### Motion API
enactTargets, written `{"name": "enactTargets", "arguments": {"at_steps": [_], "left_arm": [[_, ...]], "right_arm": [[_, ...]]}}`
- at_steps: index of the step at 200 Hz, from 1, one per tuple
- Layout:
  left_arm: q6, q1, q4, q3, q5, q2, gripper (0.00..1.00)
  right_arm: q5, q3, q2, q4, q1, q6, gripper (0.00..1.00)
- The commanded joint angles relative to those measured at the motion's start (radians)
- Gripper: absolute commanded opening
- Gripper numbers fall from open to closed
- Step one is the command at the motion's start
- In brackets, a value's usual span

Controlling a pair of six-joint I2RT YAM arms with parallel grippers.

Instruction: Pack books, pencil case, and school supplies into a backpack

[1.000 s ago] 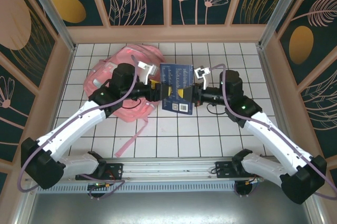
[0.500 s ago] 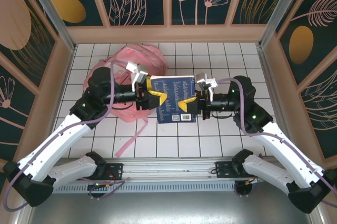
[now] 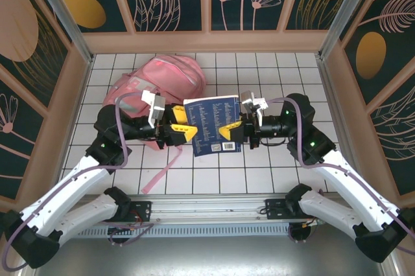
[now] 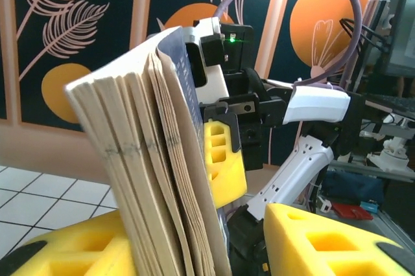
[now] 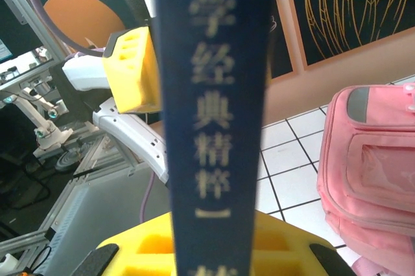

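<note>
Navy book (image 3: 211, 124) held up between two grippers at mid-frame, apparently for a hand-over.

Top view: the right gripper (image 3: 232, 128) pinches the book's right edge and the left gripper (image 3: 188, 124) meets its left edge. The pink backpack (image 3: 172, 75), its likely destination, lies at upper left. Left wrist view: the book's page edge (image 4: 155, 159) stands between the yellow fingers (image 4: 324, 237). A gap shows on the right side, so these jaws straddle the book without clamping it. Right wrist view: the spine (image 5: 214, 127) runs up centre-frame, squeezed between closed fingers (image 5: 146, 243) at the bottom, with the backpack (image 5: 369, 153) at lower right.
</note>
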Motion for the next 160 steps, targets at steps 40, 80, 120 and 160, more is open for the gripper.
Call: {"name": "enactTargets", "arguments": {"at_steps": [40, 80, 120, 160], "left_arm": [[-0.085, 0.003, 0.106, -0.009, 0.059, 0.075, 0.57], [-0.132, 0.002, 0.130, 0.018, 0.118, 0.122, 0.38], [-0.100, 0.001, 0.097, 0.047, 0.152, 0.138, 0.00], [-0.138, 0.001, 0.179, 0.022, 0.033, 0.129, 0.00]], "right_arm": [[-0.029, 0.022, 0.006, 0.101, 0.022, -0.009, 0.00], [0.001, 0.018, 0.018, 0.070, 0.022, -0.044, 0.00], [0.120, 0.018, 0.019, 0.014, 0.024, -0.084, 0.05], [0.270, -0.076, -0.036, 0.181, 0.021, 0.029, 0.48]]}}
